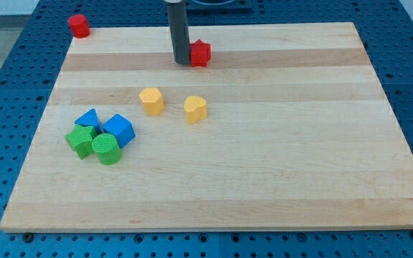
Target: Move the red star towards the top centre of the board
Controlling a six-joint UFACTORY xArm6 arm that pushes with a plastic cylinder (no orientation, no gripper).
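The red star [201,53] sits near the board's [264,179] top centre, touching my tip [181,62] on its left, a bare rod gripping nothing, so little remains.

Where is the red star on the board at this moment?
The red star sits near the top centre of the board, touching the right side of my tip, above the two yellow blocks.

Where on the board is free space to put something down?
The whole right half past the red star and yellow blocks is bare, as is the bottom strip. The left is crowded by the blue-green cluster. My tip touches the star's left.
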